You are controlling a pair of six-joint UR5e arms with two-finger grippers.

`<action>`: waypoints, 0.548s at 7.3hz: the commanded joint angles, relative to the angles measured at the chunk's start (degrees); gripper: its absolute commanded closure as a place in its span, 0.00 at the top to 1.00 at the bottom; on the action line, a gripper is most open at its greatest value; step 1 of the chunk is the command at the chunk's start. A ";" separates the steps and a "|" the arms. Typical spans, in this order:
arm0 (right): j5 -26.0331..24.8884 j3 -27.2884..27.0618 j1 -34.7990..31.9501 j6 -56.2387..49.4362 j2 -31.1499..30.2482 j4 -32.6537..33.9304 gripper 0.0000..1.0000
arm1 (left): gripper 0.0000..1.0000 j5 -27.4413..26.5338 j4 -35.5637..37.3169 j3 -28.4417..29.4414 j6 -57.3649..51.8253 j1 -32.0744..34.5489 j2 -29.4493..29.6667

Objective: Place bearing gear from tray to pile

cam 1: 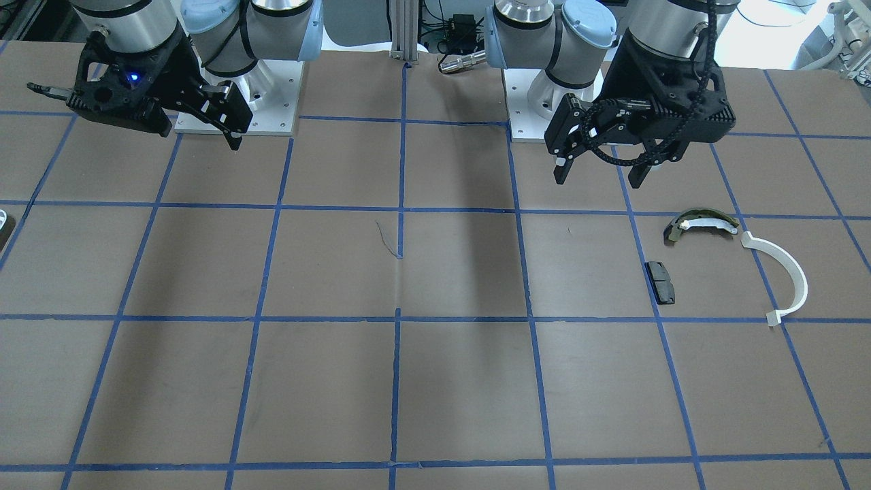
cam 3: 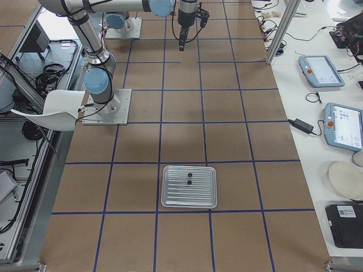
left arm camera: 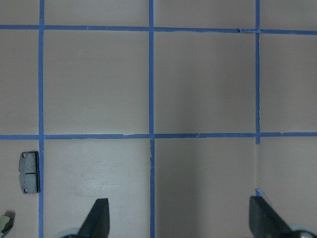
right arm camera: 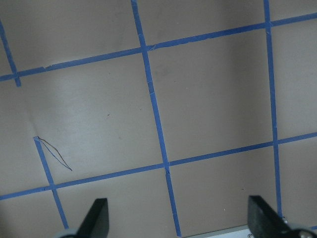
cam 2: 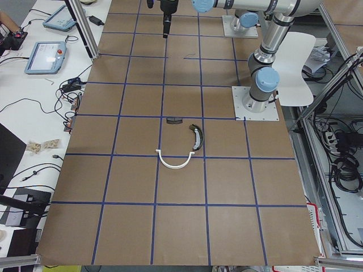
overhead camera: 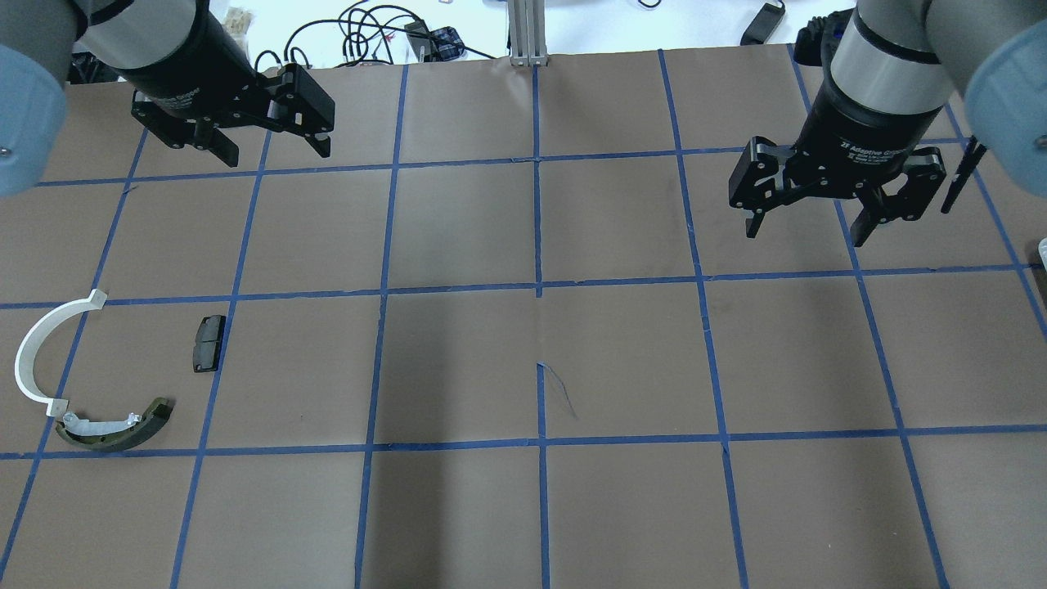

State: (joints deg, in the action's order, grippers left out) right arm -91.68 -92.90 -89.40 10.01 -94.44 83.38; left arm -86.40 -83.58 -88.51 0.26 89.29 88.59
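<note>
The metal tray [cam 3: 170, 201] shows whole only in the exterior right view, with two small dark parts [cam 3: 189, 179] in it; I cannot tell which is the bearing gear. The pile lies on the robot's left: a black pad [overhead camera: 208, 343] [cam 1: 661, 282] [left arm camera: 29, 172], an olive-and-white shoe [overhead camera: 114, 429] [cam 1: 701, 223] and a white half-ring arc [overhead camera: 33, 352] [cam 1: 789, 272]. My left gripper [overhead camera: 274, 151] [cam 1: 599, 178] [left arm camera: 181, 218] is open and empty, high above the table, inward of the pile. My right gripper [overhead camera: 804, 233] [cam 1: 197, 133] [right arm camera: 178, 218] is open and empty over the right side.
The table is brown paper with a blue tape grid [overhead camera: 538, 286]. The arm bases [cam 1: 235, 95] stand at the robot's edge. Tablets and cables [cam 3: 329, 73] lie on a white bench beside the table. A white chair [cam 3: 57, 110] stands behind the robot.
</note>
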 commanded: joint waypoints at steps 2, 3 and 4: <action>-0.25 -0.17 1.50 0.01 0.14 0.29 1.00 | 1.00 0.00 0.09 0.00 0.00 -0.09 0.00; -0.43 -0.26 2.99 0.01 0.22 0.38 1.00 | 1.00 0.00 0.09 0.09 0.00 0.00 0.00; -0.34 -0.26 5.96 -0.86 0.40 0.38 1.00 | 1.00 0.09 0.09 0.09 0.00 0.00 0.00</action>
State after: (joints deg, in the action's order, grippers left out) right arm -92.01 -93.12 -86.15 9.78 -94.20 83.69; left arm -86.38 -83.50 -88.45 0.26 89.26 88.59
